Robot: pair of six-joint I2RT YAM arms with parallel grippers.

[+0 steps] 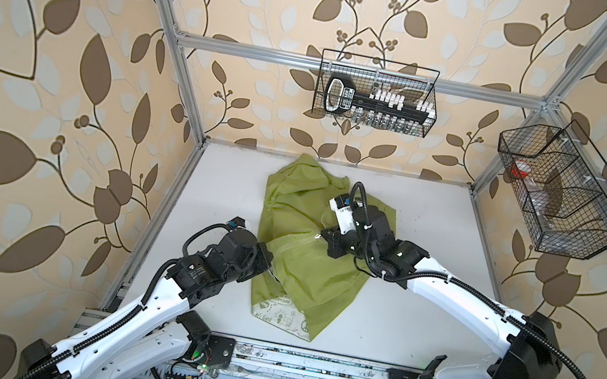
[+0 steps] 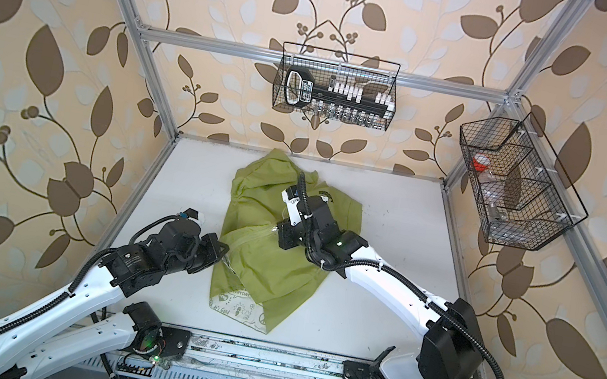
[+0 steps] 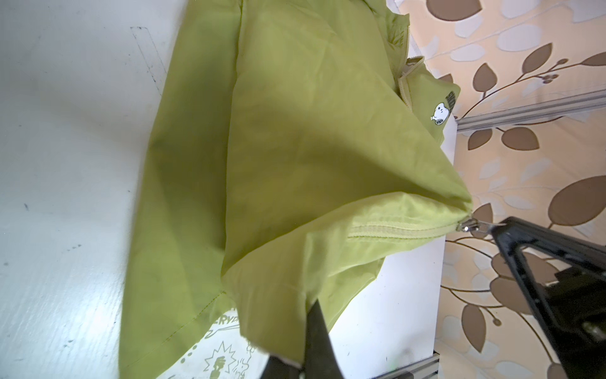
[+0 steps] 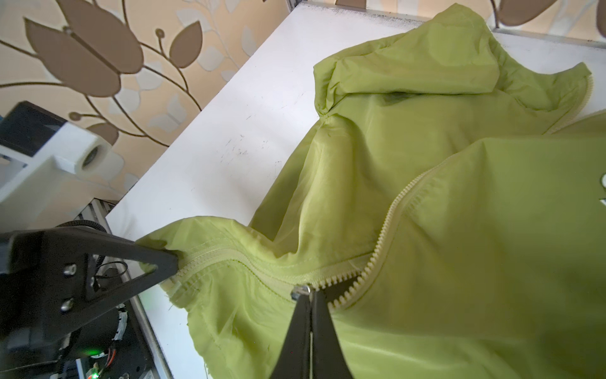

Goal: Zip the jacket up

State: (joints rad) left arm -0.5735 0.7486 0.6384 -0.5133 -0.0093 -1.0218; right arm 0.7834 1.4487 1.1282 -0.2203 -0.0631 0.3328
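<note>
The lime-green jacket (image 1: 297, 265) (image 2: 258, 271) lies crumpled on the white table (image 1: 433, 230), hood toward the back wall. My left gripper (image 1: 270, 273) (image 2: 223, 261) (image 3: 311, 300) is shut on the jacket's bottom edge beside the zipper's lower end, as the right wrist view shows (image 4: 172, 261). My right gripper (image 1: 321, 237) (image 2: 276, 230) (image 4: 310, 293) is shut on the small metal zipper pull (image 4: 301, 290) (image 3: 469, 226). The pale zipper (image 4: 236, 259) is joined between the two grippers and held off the table. Beyond the pull its teeth (image 4: 390, 223) part toward the collar.
A black wire basket (image 1: 375, 93) with tools hangs on the back rail. A second wire basket (image 1: 562, 194) hangs on the right frame. Aluminium posts (image 1: 183, 93) stand at the back corners, and a metal rail (image 1: 305, 361) runs along the front edge.
</note>
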